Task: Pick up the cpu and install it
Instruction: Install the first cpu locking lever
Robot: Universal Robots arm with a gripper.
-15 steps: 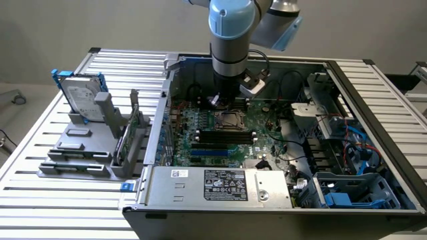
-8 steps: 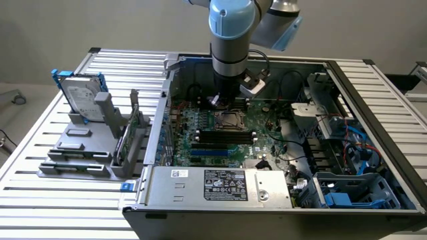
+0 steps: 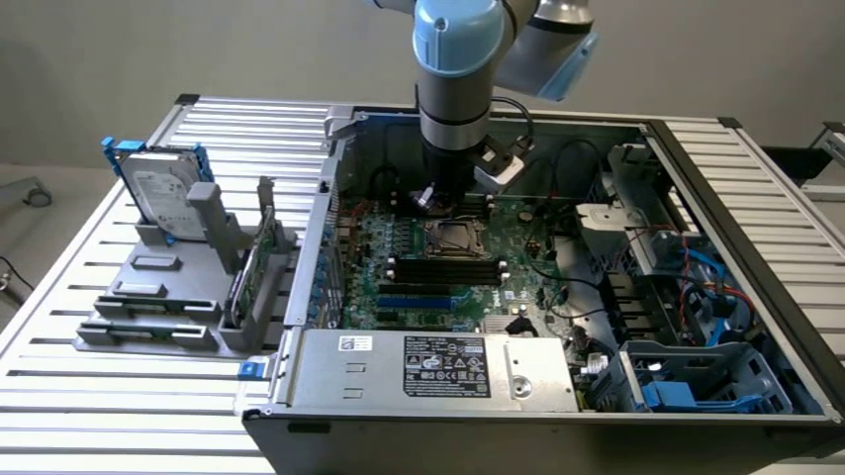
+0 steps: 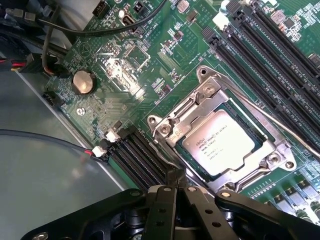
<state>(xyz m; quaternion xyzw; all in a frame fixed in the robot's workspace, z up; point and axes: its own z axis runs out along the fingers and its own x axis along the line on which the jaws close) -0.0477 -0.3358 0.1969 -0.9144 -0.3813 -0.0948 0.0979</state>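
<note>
The robot's arm [image 3: 458, 89] reaches down into an open computer case [image 3: 555, 297] that lies on a slatted metal table [image 3: 79, 396]. Its gripper [image 4: 175, 182] is squeezed tight with nothing in it. The black fingers [image 4: 167, 200] press together, and their tips hang just above the edge of the socket frame [image 4: 220, 145].

The cpu [image 4: 220, 145] is sitting inside that socket frame on the green board [image 4: 125, 65]. It is a small flat square with a pale silver top and tiny writing on it. The metal frame goes all around it, and the frame's cover is down, but the silver top shows through its window. The gripper is not touching the cpu.

Long black slots [image 4: 280, 55] lie beside the socket. A round silver battery [image 4: 83, 81] sits farther off on the board.

Outside the case, a silver hard drive [image 3: 165, 193] stands upright in a grey rack [image 3: 158, 297].
</note>
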